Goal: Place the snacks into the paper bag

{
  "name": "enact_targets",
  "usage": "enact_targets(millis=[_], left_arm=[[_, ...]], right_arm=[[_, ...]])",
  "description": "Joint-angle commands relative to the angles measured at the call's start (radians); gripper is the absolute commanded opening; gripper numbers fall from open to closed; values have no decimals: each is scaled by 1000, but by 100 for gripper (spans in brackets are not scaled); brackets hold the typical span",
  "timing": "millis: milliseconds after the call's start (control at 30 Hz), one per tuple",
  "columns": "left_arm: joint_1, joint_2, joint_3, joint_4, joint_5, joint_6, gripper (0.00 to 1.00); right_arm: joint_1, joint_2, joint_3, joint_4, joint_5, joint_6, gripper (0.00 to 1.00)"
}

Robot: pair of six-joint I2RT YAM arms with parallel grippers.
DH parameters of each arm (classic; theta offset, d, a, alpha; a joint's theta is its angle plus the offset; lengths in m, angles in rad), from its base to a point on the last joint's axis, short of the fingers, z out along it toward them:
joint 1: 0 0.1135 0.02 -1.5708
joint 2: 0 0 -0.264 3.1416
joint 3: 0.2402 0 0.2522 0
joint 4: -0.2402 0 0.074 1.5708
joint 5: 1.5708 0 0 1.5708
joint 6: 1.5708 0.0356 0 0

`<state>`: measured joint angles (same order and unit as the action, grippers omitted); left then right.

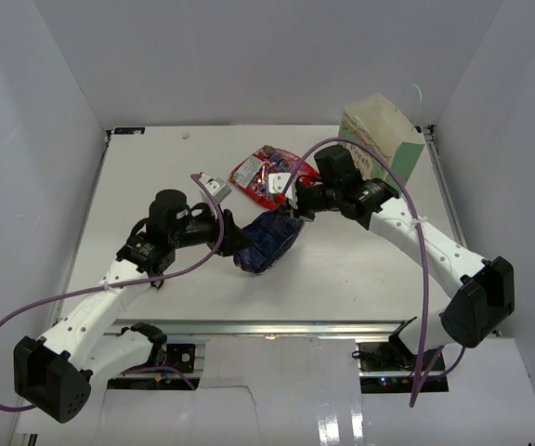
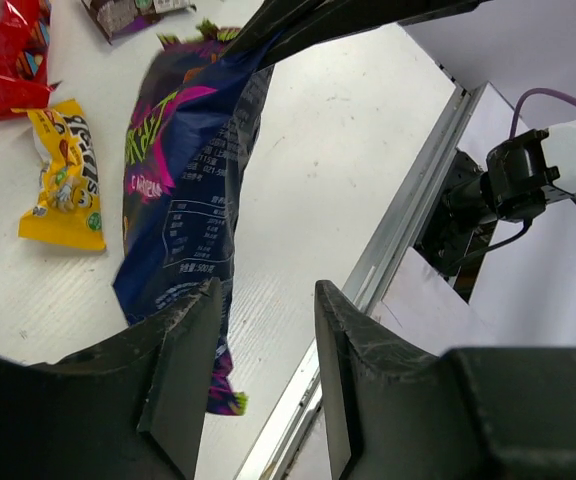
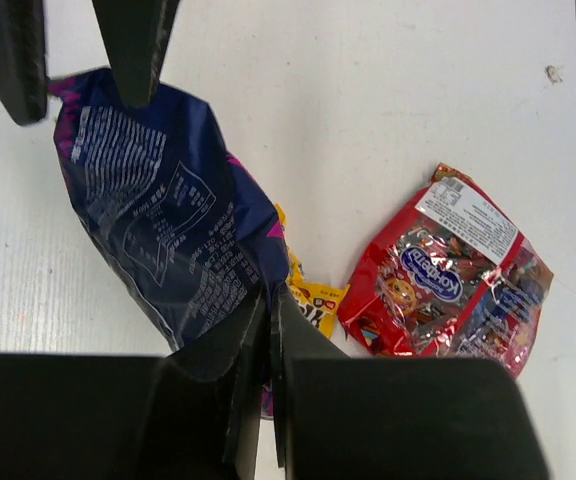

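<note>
Spanning the two arms, the purple-blue snack bag (image 1: 266, 240) is pinched at one end by the right gripper (image 3: 270, 300); the left gripper (image 2: 268, 290) is about half open at the other. The paper bag (image 1: 379, 130) is stood at the desk's (image 1: 156, 186) far-right corner.

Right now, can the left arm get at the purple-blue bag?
Probably yes: the left gripper is open right at the free end of the purple-blue bag, with nothing between; the right gripper pinches the other end.
</note>
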<state>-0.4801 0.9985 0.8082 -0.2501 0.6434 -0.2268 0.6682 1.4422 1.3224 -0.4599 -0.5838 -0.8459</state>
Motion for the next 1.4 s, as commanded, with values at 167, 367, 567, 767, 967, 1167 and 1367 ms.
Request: enact_targets(millis=[167,367,567,767,967,1167,1367], left_arm=[[0,-135,-23,40,-36,15,53],[0,-179,-56,35,-57,15,53],[0,-202,-81,38,-62,7,53],[0,-227,-87,38,-68,7,53],[0,-268,-104,28,-82,10,53],[0,-302,-119,20,-99,10,53],[0,-339,-147,20,-113,6,53]], right_arm=[[5,-105,127,147,128,-19,8],[4,-97,228,129,202,-39,8],[1,-82,287,130,251,-44,8],[-22,-51,386,129,295,-56,8],[-65,-11,532,115,317,-76,8],[-114,43,665,115,328,-104,8],[-252,151,907,118,289,-82,8]])
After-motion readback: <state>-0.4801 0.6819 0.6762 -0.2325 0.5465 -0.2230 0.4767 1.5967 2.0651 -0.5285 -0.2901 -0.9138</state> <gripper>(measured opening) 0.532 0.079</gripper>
